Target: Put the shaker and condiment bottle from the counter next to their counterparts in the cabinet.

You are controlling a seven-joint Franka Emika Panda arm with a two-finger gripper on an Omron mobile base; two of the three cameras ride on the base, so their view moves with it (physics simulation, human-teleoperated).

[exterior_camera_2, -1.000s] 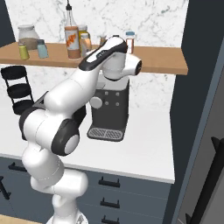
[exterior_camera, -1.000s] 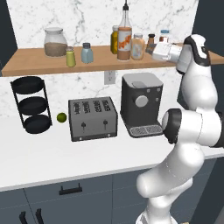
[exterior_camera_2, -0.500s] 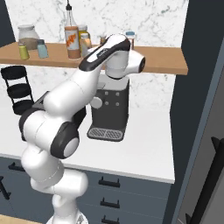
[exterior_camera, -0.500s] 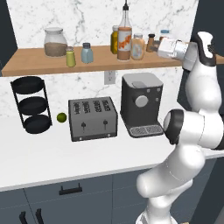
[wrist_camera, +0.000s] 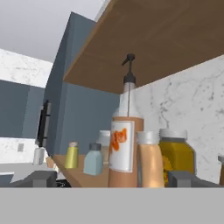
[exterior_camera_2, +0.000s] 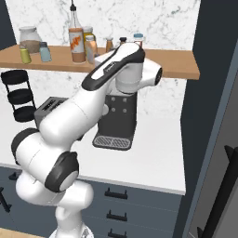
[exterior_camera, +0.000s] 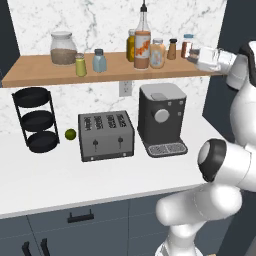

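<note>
On the tan wooden shelf (exterior_camera: 40, 67), the yellow-green shaker (exterior_camera: 81, 65) stands upright just left of the pale blue shaker (exterior_camera: 99, 61). The peach-orange condiment bottle (exterior_camera: 157, 53) stands right beside the tall orange-labelled bottle (exterior_camera: 142, 47) with the black spout. My gripper (exterior_camera: 194, 54) hovers at the shelf's right end, to the right of the bottles, open and holding nothing. In the hand view the fingertips (wrist_camera: 41, 178) sit wide apart around the gripper (wrist_camera: 112, 180). Beyond them are the condiment bottle (wrist_camera: 148, 159), tall bottle (wrist_camera: 125, 144), blue shaker (wrist_camera: 93, 159) and yellow-green shaker (wrist_camera: 71, 155). The white counter (exterior_camera: 60, 180) lies below.
A glass jar (exterior_camera: 62, 47) stands at the shelf's left, a yellow jar (exterior_camera: 131, 44) behind the tall bottle, and brown shakers (exterior_camera: 172, 48) beside my hand. On the counter stand a black three-tier rack (exterior_camera: 34, 120), a lime (exterior_camera: 70, 134), a toaster (exterior_camera: 106, 135) and a coffee machine (exterior_camera: 161, 117).
My wrist and forearm have swung out to the right, while the hand stays near the shelf's right end. The things on the shelf have not moved.
</note>
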